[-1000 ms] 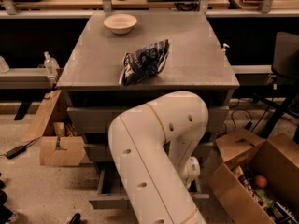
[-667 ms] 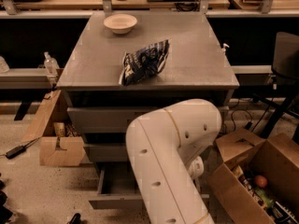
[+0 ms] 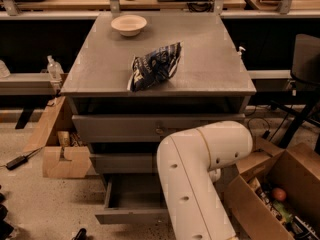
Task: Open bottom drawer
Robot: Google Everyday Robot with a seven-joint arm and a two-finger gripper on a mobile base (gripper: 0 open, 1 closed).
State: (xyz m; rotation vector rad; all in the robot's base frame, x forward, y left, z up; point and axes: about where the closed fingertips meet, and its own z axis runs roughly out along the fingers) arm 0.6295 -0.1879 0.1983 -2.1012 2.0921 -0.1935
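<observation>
Clearly the bottom drawer (image 3: 134,198) juts open; gripper hidden behind arm (image 3: 200,184), state untellable.

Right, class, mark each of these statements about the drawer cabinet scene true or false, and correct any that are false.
1. The bottom drawer is pulled out. True.
2. The bowl sits on the floor. False: it stands on the cabinet top, near the back.
3. A blue snack bag lies on the cabinet top. True.
4. The tool grips the top drawer's knob in plain sight. False: the tool is hidden behind the white arm, low in front of the cabinet.
</observation>
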